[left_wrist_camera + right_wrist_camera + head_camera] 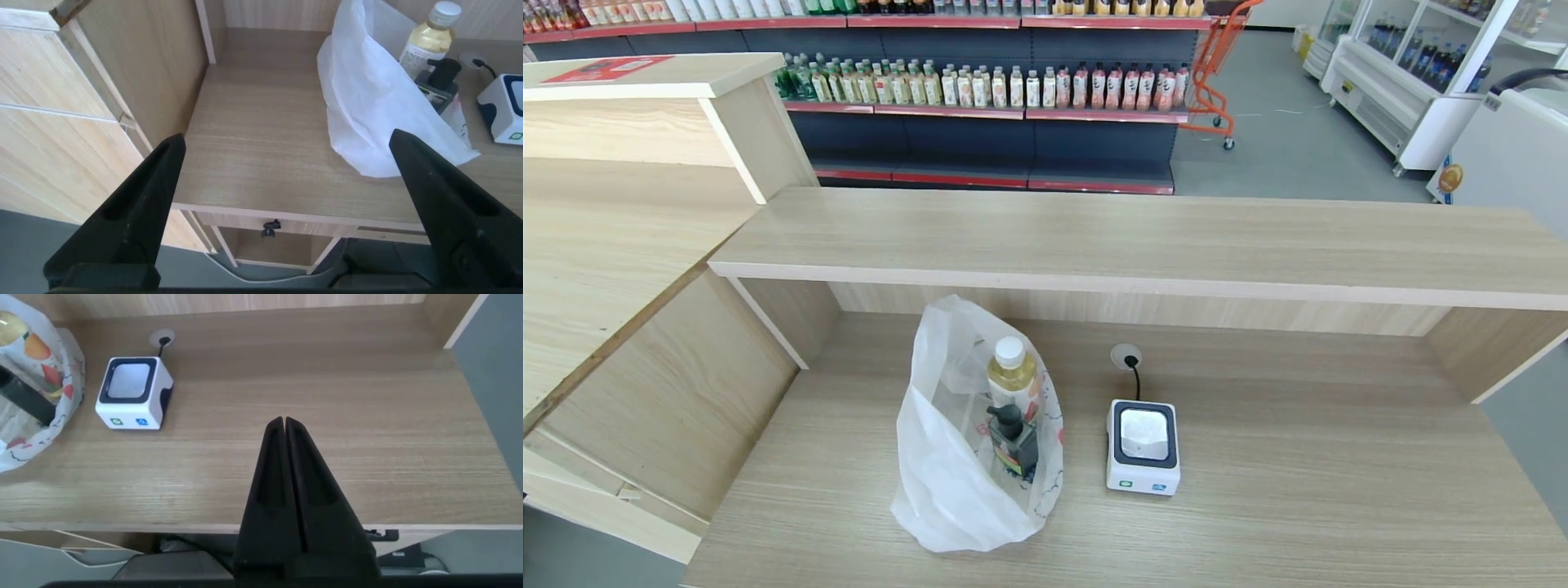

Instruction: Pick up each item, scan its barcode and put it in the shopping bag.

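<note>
Thin white plastic shopping bag (pixel 939 490), yellow tea bottle (pixel 1011 377) + prob. dark pump bottle (pixel 1013 441) inside, sits nr pale wooden counter's (pixel 1298 490) front edge. Left gripper (pixel 286 204) spread wide, right gripper (pixel 283 429) pinched closed, both empty. Floppy bag could slump, spilling them.

Before me, the wooden counter (pixel 1298 506) carries a white shopping bag (pixel 947 498), standing just beside a barcode scanner (pixel 1143 447).

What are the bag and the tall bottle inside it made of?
The bag looks like thin, cloudy white plastic: it wrinkles, and the bottle shows through it. The bottle seems to be clear, smooth plastic: it looks yellowish right through.
</note>
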You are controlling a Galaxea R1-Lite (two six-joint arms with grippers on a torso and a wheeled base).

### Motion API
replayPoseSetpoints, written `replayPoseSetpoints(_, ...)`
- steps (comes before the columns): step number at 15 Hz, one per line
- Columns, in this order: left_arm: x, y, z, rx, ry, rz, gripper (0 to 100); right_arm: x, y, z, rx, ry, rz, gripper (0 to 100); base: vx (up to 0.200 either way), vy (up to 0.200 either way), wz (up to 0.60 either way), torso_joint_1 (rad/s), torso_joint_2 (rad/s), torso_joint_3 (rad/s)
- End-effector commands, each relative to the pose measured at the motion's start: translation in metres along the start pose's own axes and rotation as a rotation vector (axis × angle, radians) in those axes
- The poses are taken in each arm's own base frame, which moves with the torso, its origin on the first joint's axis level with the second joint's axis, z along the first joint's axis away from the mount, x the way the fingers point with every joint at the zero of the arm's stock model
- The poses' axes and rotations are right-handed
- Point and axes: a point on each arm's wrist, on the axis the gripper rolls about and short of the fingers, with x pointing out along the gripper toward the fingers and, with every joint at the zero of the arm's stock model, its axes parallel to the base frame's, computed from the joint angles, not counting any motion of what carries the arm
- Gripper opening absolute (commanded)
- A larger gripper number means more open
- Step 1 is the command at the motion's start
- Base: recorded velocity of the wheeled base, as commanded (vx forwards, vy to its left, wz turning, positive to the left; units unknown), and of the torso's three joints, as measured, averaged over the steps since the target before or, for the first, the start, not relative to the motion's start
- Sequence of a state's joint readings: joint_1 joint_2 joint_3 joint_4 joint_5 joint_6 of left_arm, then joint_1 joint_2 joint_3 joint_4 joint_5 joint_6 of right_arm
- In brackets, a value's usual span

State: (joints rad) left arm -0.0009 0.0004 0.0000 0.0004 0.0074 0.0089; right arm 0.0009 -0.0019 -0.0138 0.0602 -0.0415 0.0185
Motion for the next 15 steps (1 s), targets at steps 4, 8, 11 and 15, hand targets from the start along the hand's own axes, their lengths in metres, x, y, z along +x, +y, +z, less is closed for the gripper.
replayPoseSetpoints(4,0.0000,0.0000,0.0000,-0.001,-0.001,0.000,100,0.0003,0.0000,0.0001,0.000,0.003,0.001,0,0.050,0.000,0.00,-0.002,0.00,0.001)
replayPoseSetpoints(8,0.0000,0.0000,0.0000,-0.003,-0.001,0.001,100,0.0003,0.0000,0.0001,0.000,0.003,0.001,0,0.000,0.000,0.00,0.000,0.00,0.000)
replayPoseSetpoints(11,0.0000,0.0000,0.0000,-0.003,-0.001,0.001,100,0.0003,0.0000,0.0001,0.000,0.003,0.001,0,0.000,0.000,0.00,0.000,0.00,0.000)
replayPoseSetpoints(15,0.0000,0.0000,0.0000,-0.003,-0.001,0.001,100,0.0003,0.0000,0.0001,-0.003,0.003,0.001,0,0.000,0.000,0.00,0.000,0.00,0.000)
